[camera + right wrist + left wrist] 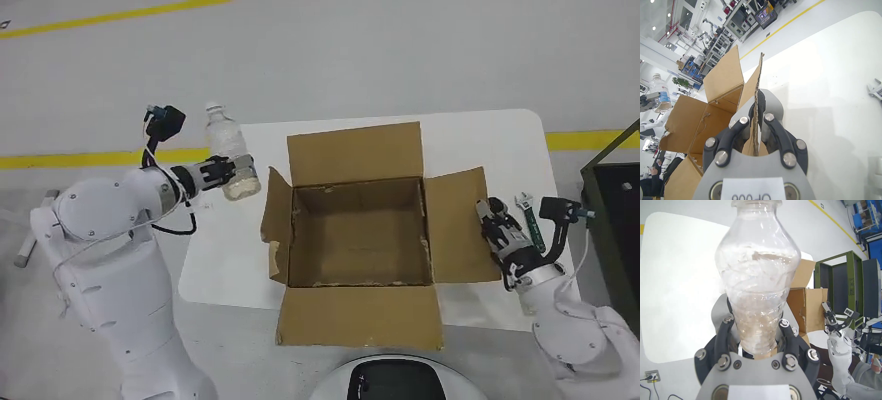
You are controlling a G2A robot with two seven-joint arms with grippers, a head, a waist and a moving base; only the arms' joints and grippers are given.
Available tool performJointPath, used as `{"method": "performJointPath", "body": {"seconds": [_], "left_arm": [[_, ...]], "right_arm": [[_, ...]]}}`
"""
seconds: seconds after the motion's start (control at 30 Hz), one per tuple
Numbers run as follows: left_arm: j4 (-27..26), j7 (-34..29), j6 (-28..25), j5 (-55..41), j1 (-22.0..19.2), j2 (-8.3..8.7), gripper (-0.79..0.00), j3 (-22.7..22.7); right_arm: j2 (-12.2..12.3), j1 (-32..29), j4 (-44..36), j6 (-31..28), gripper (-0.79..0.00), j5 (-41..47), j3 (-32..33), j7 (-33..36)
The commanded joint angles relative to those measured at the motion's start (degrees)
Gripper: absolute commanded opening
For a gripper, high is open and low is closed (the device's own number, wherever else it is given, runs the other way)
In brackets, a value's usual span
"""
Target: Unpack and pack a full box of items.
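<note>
Top view
- Bottle: your left fingers (222, 172) are clamped side-on round the lower body of the bottle (228, 150). It hangs in the air at the worktop's (230, 265) left edge, just beside the box's left flap.
- Box: all four flaps are out and bare cardboard shows inside. My guess is that packing is just starting.
- Flap: your right fingers (492, 218) pinch the right flap (455, 225), probably to steady the box and keep its mouth wide.
- Wrench: the wrench (530, 222) lies on the worktop just beside the right arm, outside the box.

Left wrist view
- Grip: both fingers (723, 332) press against the bottle's ribbed base end, with the neck pointing away.
- Pose: the left arm is bent at the elbow, and the forearm is turned toward the box.

Right wrist view
- Pinch: the flap's (758, 75) corrugated edge runs between the closed fingers (776, 128) and stands up on edge.
- Pose: the right wrist is low and aimed along the flap toward the box.
- Bottle: it is roughly upright, slightly tilted, beyond the box's far side.
</note>
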Motion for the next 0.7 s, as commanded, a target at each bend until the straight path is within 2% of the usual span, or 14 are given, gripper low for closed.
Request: {"method": "performJointPath", "body": {"seconds": [0.0,0.17,0.33,0.37,0.4,0.43,0.47,0.5,0.53,0.57,0.6,0.67], "left_arm": [[-0.92,0.00,1.18,-4.27,0.28,0.57,-0.785,1.62],[-2.40,0.00,3.72,-13.26,0.90,2.42,-0.785,5.64],[-3.50,0.00,5.09,-17.16,1.01,4.60,-0.785,8.90],[-3.47,0.00,5.43,-17.75,1.06,5.00,-0.785,9.55],[-3.35,0.00,5.68,-18.30,1.11,5.40,-0.785,10.13],[-3.09,0.00,5.80,-18.61,1.26,5.79,-0.785,10.65],[-2.88,0.00,5.85,-19.12,1.37,6.15,-0.785,11.22],[-2.48,0.00,6.08,-19.92,1.55,6.49,-0.785,11.87],[-2.27,0.00,6.24,-20.12,1.58,6.84,-0.785,12.43],[-2.09,0.00,6.32,-20.08,1.70,7.19,-0.785,13.04],[-1.84,0.00,6.52,-20.01,1.85,7.52,-0.785,13.64],[-1.38,0.00,7.00,-19.96,2.10,8.14,-0.785,14.57]], "right_arm": [[-0.09,-0.01,-0.12,0.91,-0.785,-0.27,-0.28,-0.82],[-0.16,-0.15,-0.49,2.33,-0.785,-0.76,-0.66,-0.34],[-0.18,-0.60,-1.10,2.33,-0.785,-1.12,-0.55,-0.36],[-0.19,-0.68,-1.20,2.31,-0.693,-1.14,-0.53,-0.35],[-0.19,-0.73,-1.37,2.32,-0.514,-1.21,-0.46,-0.38],[-0.17,-0.72,-1.68,2.07,-0.416,-1.48,-0.38,-0.44],[-0.14,-0.77,-1.84,1.66,-0.400,-2.01,-0.28,-0.44],[-0.12,-0.82,-2.03,1.58,-0.299,-2.31,-0.13,-0.54],[-0.12,-0.90,-2.21,1.56,-0.262,-2.34,-0.04,-0.48],[-0.11,-0.93,-2.36,1.66,-0.074,-2.29,0.17,-0.36],[-0.14,-0.94,-2.50,2.03,0.000,-1.71,0.49,-0.48],[-0.05,-0.85,-2.97,1.92,0.000,-2.60,1.32,-0.56]]}}
